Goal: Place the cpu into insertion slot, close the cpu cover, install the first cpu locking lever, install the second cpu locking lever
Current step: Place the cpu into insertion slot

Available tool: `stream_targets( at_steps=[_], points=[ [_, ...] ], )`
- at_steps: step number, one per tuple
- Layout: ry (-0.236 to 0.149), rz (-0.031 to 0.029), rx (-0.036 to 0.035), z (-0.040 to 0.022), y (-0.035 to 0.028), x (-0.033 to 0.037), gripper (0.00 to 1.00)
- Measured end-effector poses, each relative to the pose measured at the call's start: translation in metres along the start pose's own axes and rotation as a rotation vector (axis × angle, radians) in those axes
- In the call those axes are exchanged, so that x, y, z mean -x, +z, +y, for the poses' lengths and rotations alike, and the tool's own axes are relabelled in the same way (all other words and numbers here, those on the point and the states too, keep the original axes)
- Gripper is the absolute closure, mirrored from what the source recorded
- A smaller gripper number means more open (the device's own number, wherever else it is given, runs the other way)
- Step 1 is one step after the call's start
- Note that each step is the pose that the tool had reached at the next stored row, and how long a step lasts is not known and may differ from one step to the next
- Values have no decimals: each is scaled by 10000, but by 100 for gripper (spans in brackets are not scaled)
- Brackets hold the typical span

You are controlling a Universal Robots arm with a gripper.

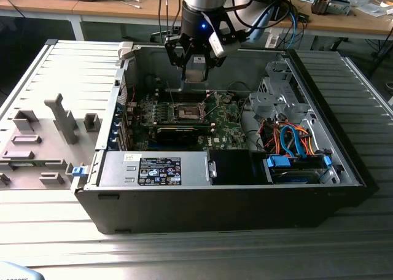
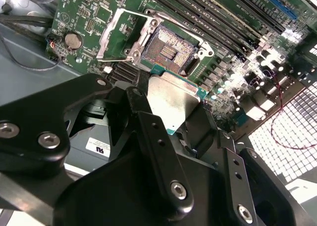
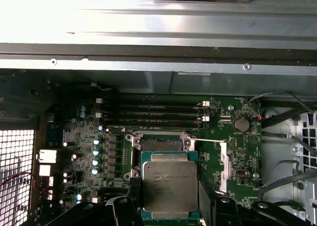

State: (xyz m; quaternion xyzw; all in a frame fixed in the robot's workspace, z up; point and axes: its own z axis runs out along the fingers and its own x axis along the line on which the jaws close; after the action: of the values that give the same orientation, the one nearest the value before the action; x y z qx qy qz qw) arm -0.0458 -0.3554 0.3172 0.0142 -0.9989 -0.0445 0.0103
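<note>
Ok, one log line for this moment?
gripper: shut on chip | chip: held clear of socket, not seated | socket: empty | cover: open

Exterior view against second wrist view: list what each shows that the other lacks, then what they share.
Exterior view adds: the whole open computer case, its blue and orange cables, the grey fixture tray beside it. Second wrist view adds: the coin battery and the cpu cover lying open. Shared: the gripper shut on the cpu, near the empty insertion slot.
</note>
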Motion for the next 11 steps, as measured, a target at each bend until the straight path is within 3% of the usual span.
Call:
stream_targets(
  at_steps=[11],
  points=[
    [0, 0, -1, -2, 25, 1, 45]
  ],
)
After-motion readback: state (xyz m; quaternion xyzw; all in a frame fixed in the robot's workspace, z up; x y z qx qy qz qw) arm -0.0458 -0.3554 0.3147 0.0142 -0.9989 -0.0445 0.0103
